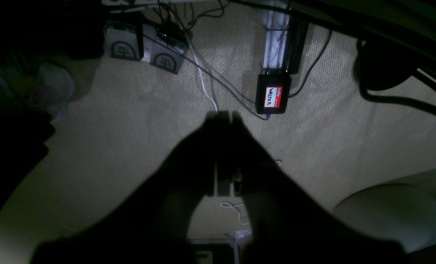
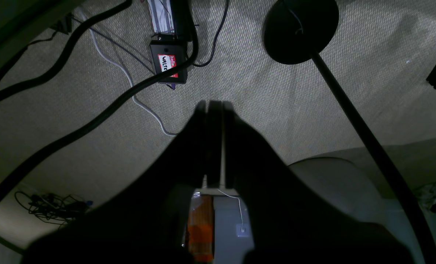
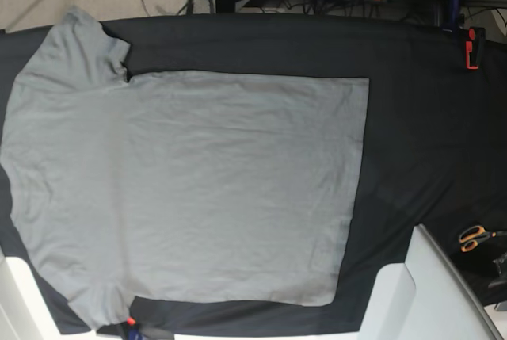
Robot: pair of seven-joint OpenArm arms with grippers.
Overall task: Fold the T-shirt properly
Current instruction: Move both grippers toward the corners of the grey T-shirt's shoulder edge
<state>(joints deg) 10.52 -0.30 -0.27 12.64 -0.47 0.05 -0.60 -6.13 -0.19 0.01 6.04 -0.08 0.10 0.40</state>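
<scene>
The grey T-shirt (image 3: 190, 189) lies spread flat on the black table cloth (image 3: 428, 118) in the base view, its hem toward the right and a sleeve at the upper left and at the lower left. Neither gripper shows there. In the left wrist view my left gripper (image 1: 225, 115) is shut with nothing between its fingers, hanging over beige carpet off the table. In the right wrist view my right gripper (image 2: 214, 104) is likewise shut and empty above the carpet. Neither wrist view shows the T-shirt.
Orange-handled scissors (image 3: 474, 237) lie at the table's right edge and a red clamp (image 3: 472, 47) sits at the far right. White arm parts (image 3: 444, 292) rise at the front right. On the floor are cables, a black box with a name sticker (image 1: 273, 96) and a round black stand base (image 2: 300, 29).
</scene>
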